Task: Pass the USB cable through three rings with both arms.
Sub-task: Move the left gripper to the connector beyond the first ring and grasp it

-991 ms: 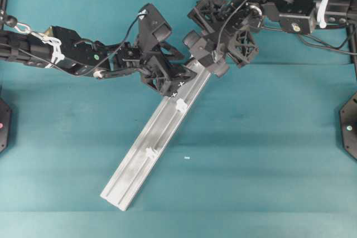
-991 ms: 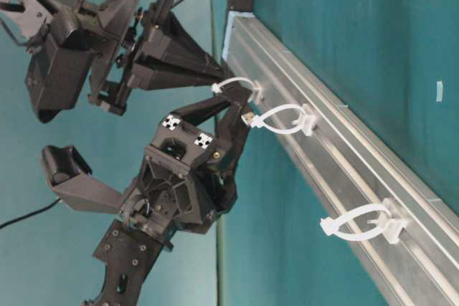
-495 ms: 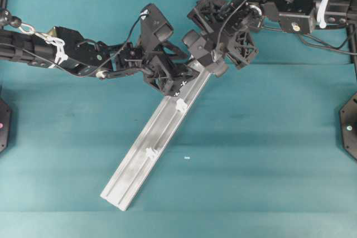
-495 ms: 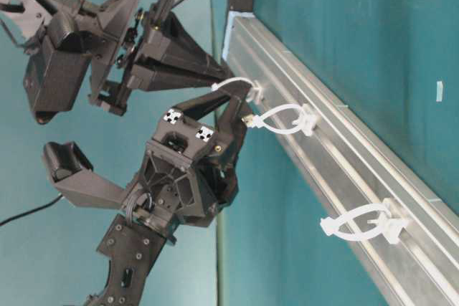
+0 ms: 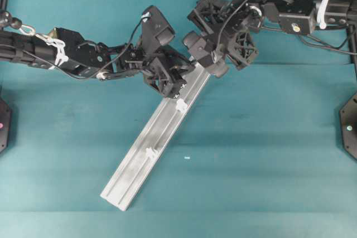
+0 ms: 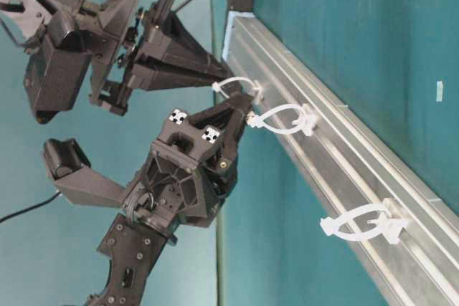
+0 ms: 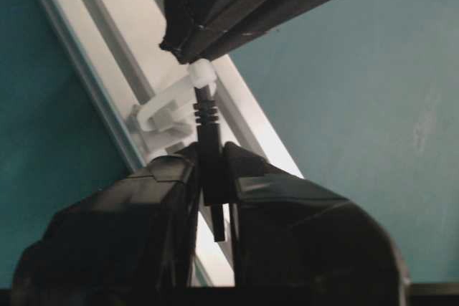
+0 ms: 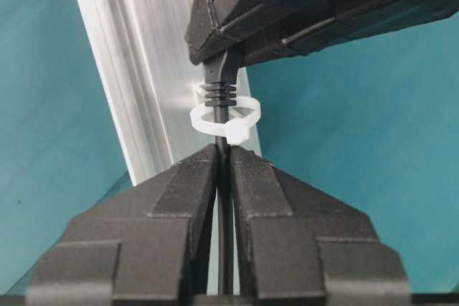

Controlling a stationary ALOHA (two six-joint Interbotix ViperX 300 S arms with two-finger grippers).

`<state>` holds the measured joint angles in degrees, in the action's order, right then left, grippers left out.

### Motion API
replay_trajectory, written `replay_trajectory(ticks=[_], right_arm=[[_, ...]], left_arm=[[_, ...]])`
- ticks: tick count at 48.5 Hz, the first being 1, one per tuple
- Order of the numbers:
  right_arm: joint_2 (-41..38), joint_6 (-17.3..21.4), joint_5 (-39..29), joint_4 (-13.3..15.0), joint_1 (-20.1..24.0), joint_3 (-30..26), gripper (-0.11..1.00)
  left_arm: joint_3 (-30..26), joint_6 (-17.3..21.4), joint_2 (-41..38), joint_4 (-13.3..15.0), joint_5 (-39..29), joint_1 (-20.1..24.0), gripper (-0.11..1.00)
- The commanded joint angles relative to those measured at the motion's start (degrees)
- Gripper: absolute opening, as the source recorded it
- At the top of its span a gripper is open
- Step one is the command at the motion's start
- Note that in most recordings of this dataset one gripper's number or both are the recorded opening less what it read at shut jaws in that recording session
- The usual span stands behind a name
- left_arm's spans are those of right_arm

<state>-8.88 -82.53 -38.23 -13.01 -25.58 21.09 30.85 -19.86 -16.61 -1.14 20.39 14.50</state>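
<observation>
My left pincer (image 7: 214, 177) is clamped on the plug end of the USB cable (image 7: 209, 150), just past the first ring (image 8: 224, 121), so I can draw it onward. My right pincer (image 8: 224, 177) pinches the cord behind that ring, feeding it straight. Two rings (image 5: 181, 105) wait further down the rail (image 5: 134, 165).

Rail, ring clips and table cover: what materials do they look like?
Rail: looks like aluminium, bare satin silver with straight lengthwise grooves and a soft sheen. Ring clips: likely moulded plastic, milky white and semi-translucent, thin bent loops. Table cover: teal, matte, faintly streaked; could be felt or a rubber mat, the views cannot settle which.
</observation>
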Motion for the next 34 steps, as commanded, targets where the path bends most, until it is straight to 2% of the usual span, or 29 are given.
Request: replay_trajectory(ticks=[1, 14, 20, 28, 34], right_arm=[[-0.2, -0.4, 0.4, -0.2, 0.3, -0.3, 0.11], [-0.1, 0.1, 1.0, -0.2, 0.3, -0.1, 0.11], [0.2, 0.7, 4.0, -0.2, 0.3, 0.8, 0.11], [0.7, 4.7, 8.5, -0.2, 0.2, 2.2, 0.11], [1.0, 7.3, 8.8, -0.2, 0.2, 2.5, 0.14]], left_arm=[[-0.5, 0.2, 0.6, -0.4, 0.4, -0.8, 0.09], [-0.8, -0.1, 0.7, -0.4, 0.4, -0.8, 0.09], [-0.8, -0.6, 0.7, -0.4, 0.4, -0.8, 0.09], [-0.4, -2.9, 1.7, -0.2, 0.4, -0.8, 0.09], [0.2, -3.1, 2.0, -0.2, 0.3, -0.8, 0.09]])
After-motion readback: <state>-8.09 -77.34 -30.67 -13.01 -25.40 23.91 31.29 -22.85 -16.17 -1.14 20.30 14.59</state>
